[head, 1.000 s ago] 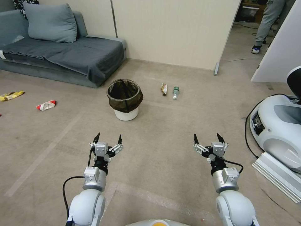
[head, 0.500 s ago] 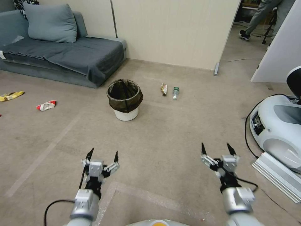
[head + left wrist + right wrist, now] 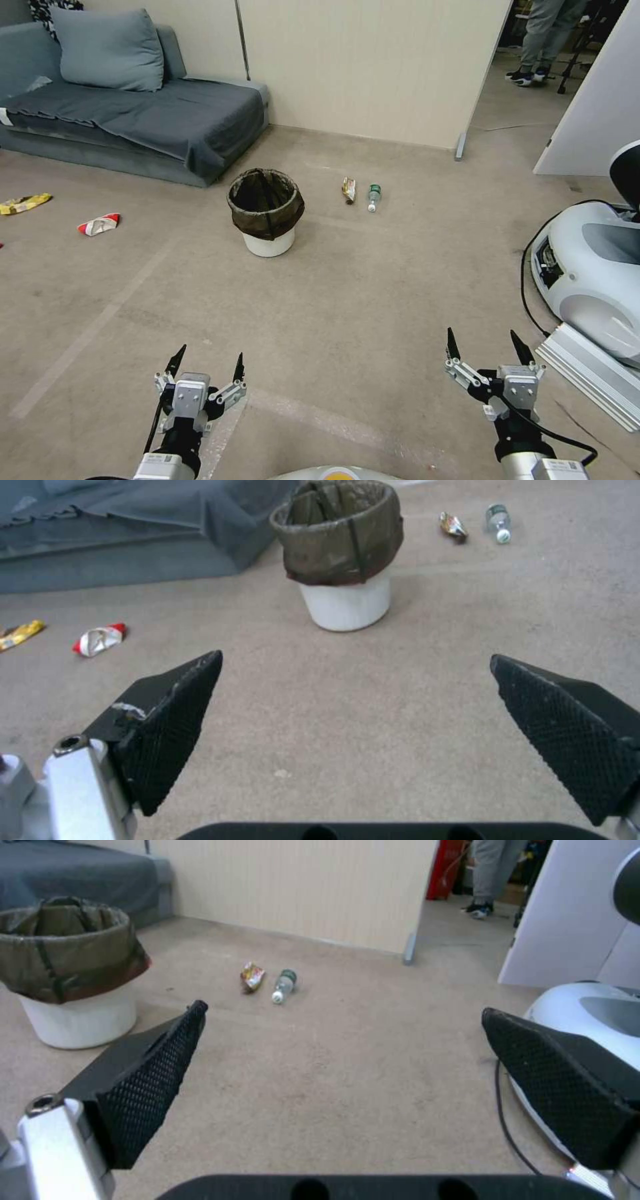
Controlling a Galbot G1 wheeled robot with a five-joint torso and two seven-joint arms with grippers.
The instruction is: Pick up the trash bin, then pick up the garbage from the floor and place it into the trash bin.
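Both arms are hanging low in front of the base, nothing grasped. The left gripper [image 3: 205, 365] is sitting with fingers spread wide and empty; the right gripper [image 3: 485, 348] is likewise splayed and empty.

The trash bin [image 3: 266, 212] is standing upright on the carpet, white bucket with its dark liner folded over the rim, well apart from both grippers. Seen from the head, it is lying at about 12 to 1 o'clock from the left gripper and at about 10 o'clock from the right gripper. In the left wrist view the bin [image 3: 341, 555] is sitting almost centred between the open fingers, while in the right wrist view it [image 3: 70, 970] is falling off to one edge. Judgement: the left arm is the nearer and better lined up for the bin pickup.

Bin axis is vertical, mouth facing up.

Garbage: a crumpled wrapper [image 3: 348, 189] and a clear bottle [image 3: 374, 197] are lying just beside each other at 3 o'clock of the bin, the bottle's long axis pointing roughly toward the robot. A red-and-white packet [image 3: 99, 224] and a yellow wrapper [image 3: 24, 203] are lying at 9 o'clock of the bin, near the grey sofa [image 3: 133, 113].
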